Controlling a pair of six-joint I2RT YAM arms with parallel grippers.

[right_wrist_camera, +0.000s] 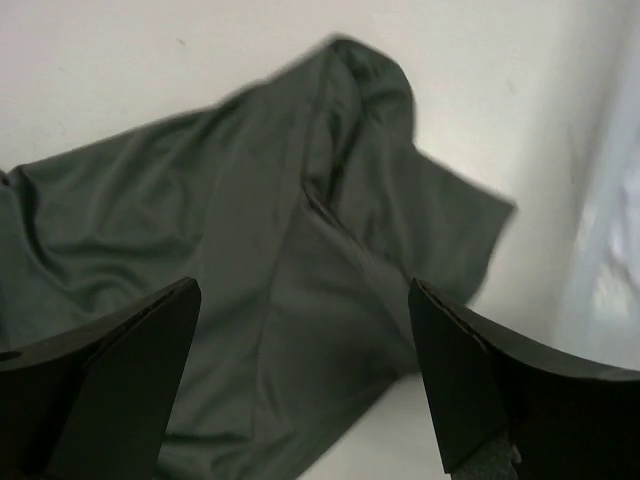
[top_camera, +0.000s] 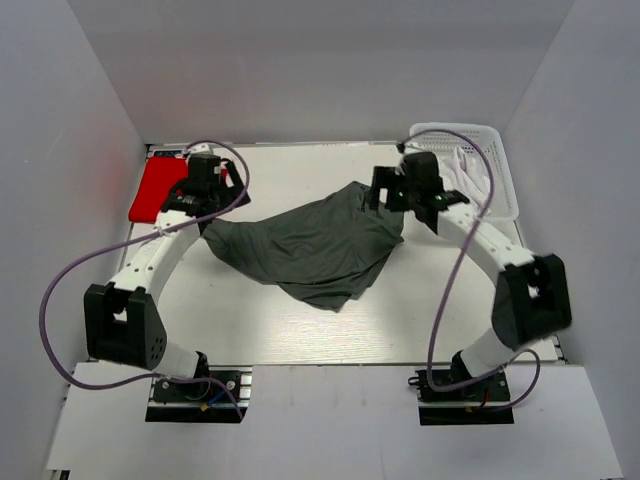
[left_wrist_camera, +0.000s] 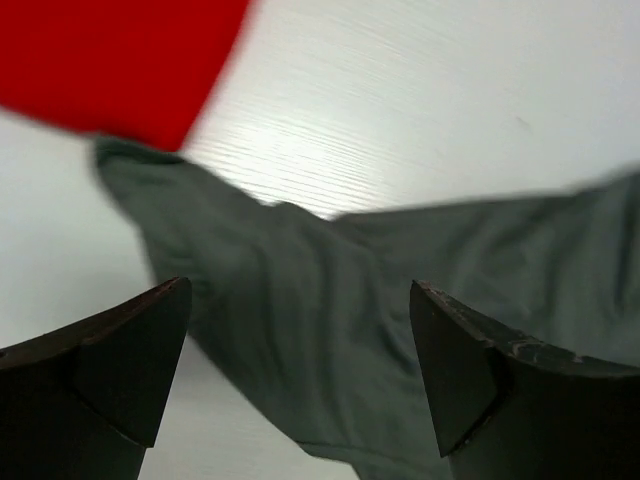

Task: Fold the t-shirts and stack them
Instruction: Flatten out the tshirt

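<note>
Both jaws gape empty: my left gripper (left_wrist_camera: 300, 330) over the nine o'clock corner of the dark grey t-shirt (top_camera: 320, 245), my right gripper (right_wrist_camera: 305, 330) at two o'clock, which lies crumpled, not yet spread for folding

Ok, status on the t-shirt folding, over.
Left gripper open, empty, over grey t-shirt left corner. Right gripper open, empty, over its right side. It lies crumpled mid-table, unfolded. Red t-shirt close by that left corner.
</note>
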